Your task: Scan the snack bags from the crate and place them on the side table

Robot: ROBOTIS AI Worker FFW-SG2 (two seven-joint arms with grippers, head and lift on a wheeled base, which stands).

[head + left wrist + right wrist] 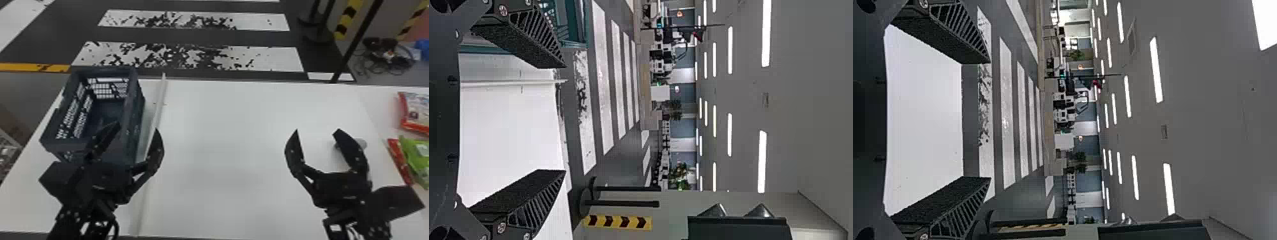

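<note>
A dark blue crate (134,127) stands at the table's left, with no bags visible inside it. My left gripper (137,135) is open in front of and over the crate's near right part; the left wrist view shows this gripper (554,119) with nothing between its fingers. Over the right part of the white table, my right gripper (316,135) is open and holds nothing; its spread fingers frame bare tabletop in the right wrist view, gripper (984,120). On the side table at the far right lie a red-and-white bag (418,111), a green bag (416,156) and a red bag (399,159).
A thin pale divider (159,105) runs front to back just right of the crate. A small grey object (361,143) is partly hidden behind the right gripper's outer finger. Posts with dark bases (319,36) stand on the floor beyond the white table (223,127).
</note>
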